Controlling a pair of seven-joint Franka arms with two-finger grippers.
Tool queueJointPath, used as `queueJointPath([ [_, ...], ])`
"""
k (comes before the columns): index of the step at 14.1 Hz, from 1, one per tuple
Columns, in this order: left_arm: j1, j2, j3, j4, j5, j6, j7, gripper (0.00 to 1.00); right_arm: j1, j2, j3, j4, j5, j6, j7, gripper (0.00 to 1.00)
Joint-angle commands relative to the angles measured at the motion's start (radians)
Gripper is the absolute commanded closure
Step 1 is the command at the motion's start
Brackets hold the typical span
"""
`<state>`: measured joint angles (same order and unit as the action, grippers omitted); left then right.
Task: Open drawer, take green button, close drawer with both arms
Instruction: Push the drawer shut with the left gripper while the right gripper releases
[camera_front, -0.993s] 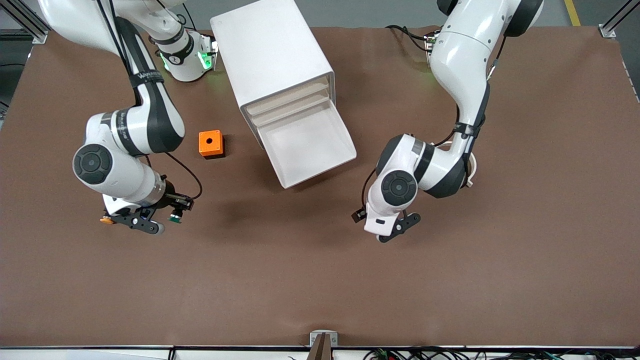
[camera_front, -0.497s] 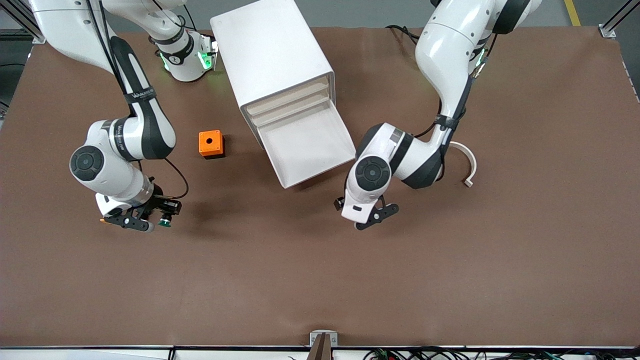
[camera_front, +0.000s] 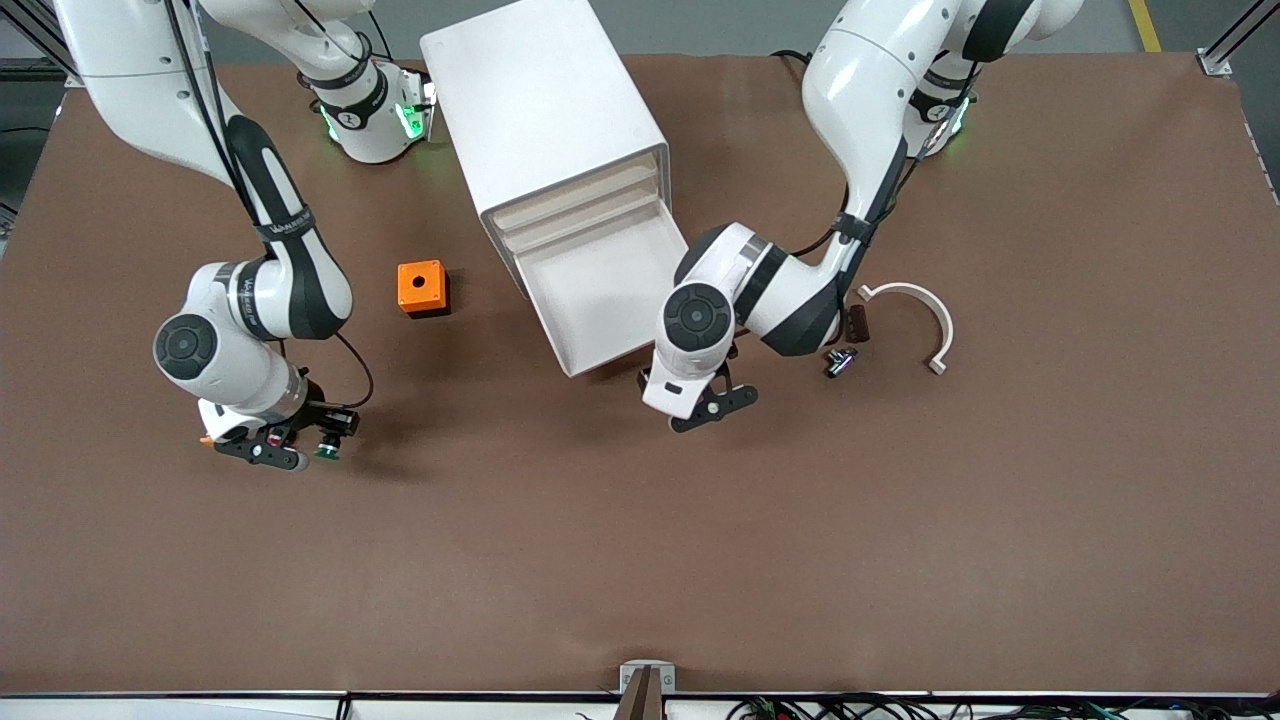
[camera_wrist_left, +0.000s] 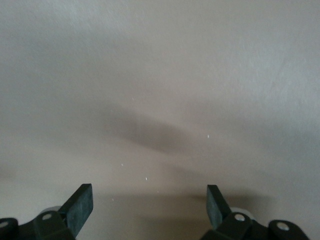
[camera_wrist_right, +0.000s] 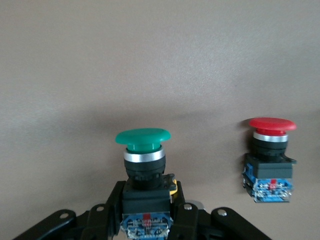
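The drawer (camera_front: 610, 290) stands pulled out of the white cabinet (camera_front: 545, 110), and its white inside shows nothing in it. My right gripper (camera_front: 305, 445) hangs low over the table toward the right arm's end, nearer the front camera than the orange box. It is shut on the black body of the green-capped button (camera_front: 325, 450). In the right wrist view the button (camera_wrist_right: 143, 150) stands upright between the fingers of that gripper (camera_wrist_right: 147, 205). My left gripper (camera_front: 712, 410) is open beside the drawer's front corner. In the left wrist view it (camera_wrist_left: 149, 197) holds nothing over bare table.
An orange box with a hole (camera_front: 422, 287) sits beside the cabinet. A red-capped button (camera_wrist_right: 270, 160) stands on the table next to the green one. An orange cap (camera_front: 207, 438) shows by the right hand. A white curved piece (camera_front: 915, 300) and small dark parts (camera_front: 843, 360) lie beside the left arm.
The left arm has swung toward the drawer, bringing its open gripper to the drawer's front corner and uncovering the curved piece and dark parts. The right gripper moved down and sideways with the green button.
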<state>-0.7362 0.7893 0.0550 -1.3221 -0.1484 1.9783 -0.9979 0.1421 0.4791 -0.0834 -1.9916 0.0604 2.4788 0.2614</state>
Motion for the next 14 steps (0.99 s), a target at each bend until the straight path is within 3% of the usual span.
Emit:
queueJointPath([
  [1, -0.029, 0.001, 0.006, -0.012, -0.013, 0.002, -0.002, 0.0, -0.021, -0.005, 0.016, -0.036, -0.001, 0.048, -0.013, 1.0],
  [7, -0.083, 0.005, -0.003, -0.02, -0.014, 0.002, -0.002, 0.0, -0.047, 0.027, 0.016, -0.036, -0.001, 0.052, -0.013, 1.0],
  [14, -0.094, 0.004, -0.079, -0.031, -0.06, 0.002, -0.001, 0.0, -0.042, 0.026, 0.016, -0.058, -0.001, 0.054, -0.013, 1.0],
])
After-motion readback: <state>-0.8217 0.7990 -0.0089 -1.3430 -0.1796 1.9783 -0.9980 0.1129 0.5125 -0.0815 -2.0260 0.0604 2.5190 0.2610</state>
